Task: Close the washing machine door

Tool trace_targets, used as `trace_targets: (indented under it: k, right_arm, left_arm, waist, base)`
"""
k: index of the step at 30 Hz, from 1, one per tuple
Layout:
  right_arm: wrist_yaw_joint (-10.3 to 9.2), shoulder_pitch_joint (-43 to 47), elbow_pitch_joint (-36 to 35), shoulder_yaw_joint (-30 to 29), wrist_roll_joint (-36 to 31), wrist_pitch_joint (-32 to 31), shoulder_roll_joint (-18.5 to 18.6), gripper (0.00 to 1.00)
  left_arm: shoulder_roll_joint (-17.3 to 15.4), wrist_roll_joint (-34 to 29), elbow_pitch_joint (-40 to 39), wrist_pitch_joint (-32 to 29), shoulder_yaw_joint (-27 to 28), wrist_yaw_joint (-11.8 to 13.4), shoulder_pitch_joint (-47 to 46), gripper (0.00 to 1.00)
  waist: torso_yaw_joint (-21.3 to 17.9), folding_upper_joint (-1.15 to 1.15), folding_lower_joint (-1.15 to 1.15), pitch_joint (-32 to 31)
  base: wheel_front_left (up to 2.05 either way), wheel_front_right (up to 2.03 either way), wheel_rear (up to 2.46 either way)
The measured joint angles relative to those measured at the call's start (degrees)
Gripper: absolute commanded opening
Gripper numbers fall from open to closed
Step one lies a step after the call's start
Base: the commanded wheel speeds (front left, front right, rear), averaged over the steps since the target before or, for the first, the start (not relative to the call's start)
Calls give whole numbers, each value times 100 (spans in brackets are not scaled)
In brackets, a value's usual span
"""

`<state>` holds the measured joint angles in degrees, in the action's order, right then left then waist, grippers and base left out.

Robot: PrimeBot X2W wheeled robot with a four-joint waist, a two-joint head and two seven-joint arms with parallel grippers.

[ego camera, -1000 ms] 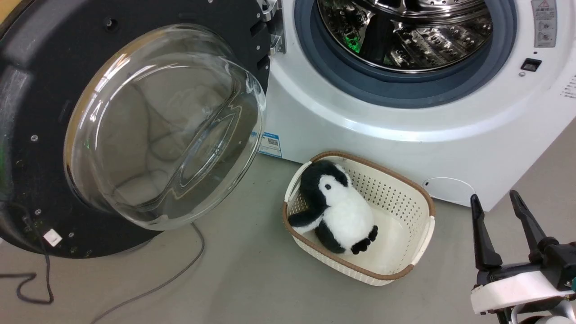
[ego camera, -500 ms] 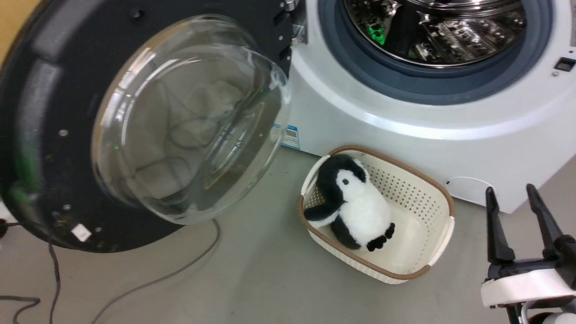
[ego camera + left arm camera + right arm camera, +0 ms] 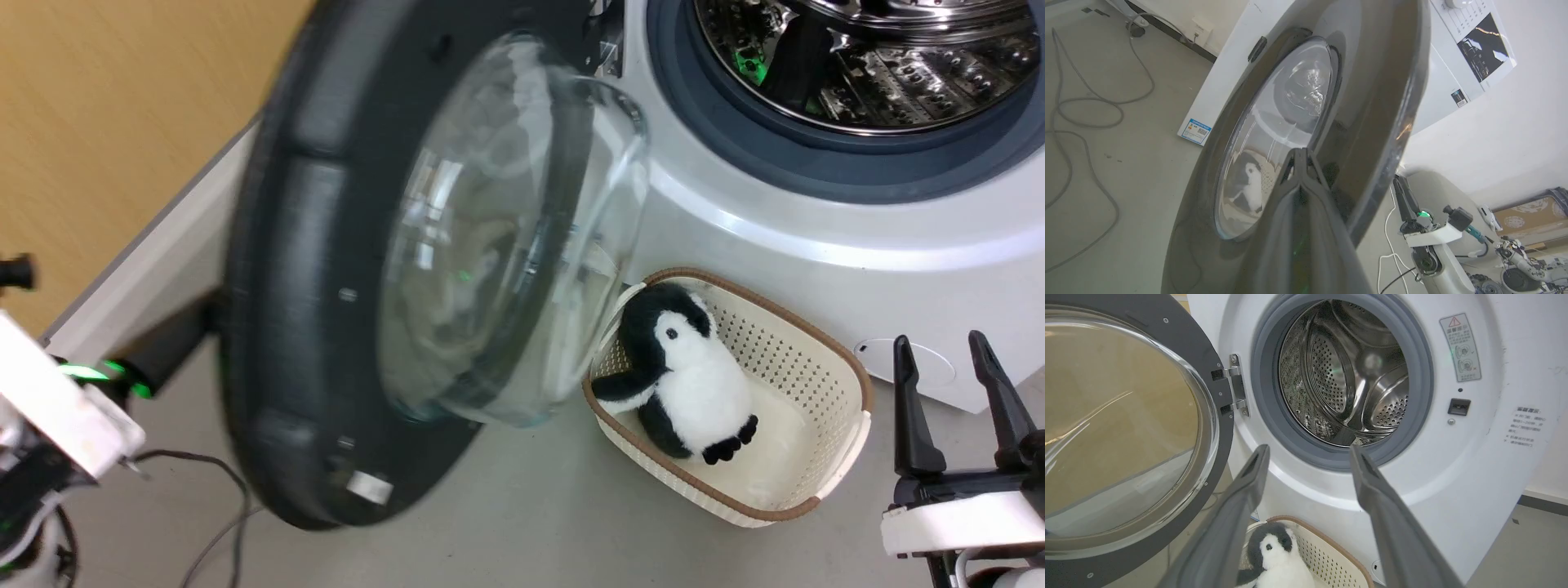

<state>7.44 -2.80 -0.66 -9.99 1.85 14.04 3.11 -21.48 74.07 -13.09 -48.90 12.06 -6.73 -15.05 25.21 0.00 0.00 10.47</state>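
Standing part-swung on its hinge, the washing machine door (image 3: 277,327) juts out from the washing machine (image 3: 816,237), drum mouth uncovered. Left gripper (image 3: 1300,157) has its fingers pressed together on nothing, tips seemingly touching the door's glossy outer face (likely a blunt pusher, since a shove needs no grip). Right gripper (image 3: 939,347) sits low by the basket (image 3: 804,367) and its plush penguin (image 3: 694,376), fingers spread and empty, apparently clear of the swing.
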Motion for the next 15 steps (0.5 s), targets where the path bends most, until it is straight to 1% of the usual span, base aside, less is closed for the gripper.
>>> trace_targets:
  k: [4,7,11,15]
  right_arm:
    - [0,-7,-2,-15,24,42,-2,100]
    - [0,-36,-5,-49,24,70,-3,100]
    - [0,-144,-4,-13,24,70,-4,100]
    - [0,-213,-7,7,23,71,-7,100]
  left_arm:
    - [12,293,-538,-240,-400,-8,113,0]
    - [140,428,-891,-244,-744,-35,134,0]
    - [447,412,-1088,-34,-1345,-49,133,0]
    - [717,210,-1094,354,-1998,-49,116,0]
  waist:
    - [-5,0,0,22]
    - [-76,0,0,53]
    - [-264,0,0,92]
    - [-526,0,0,110]
  base:
    - [0,0,0]
    - [0,0,0]
    - [0,0,0]
    - [0,0,0]
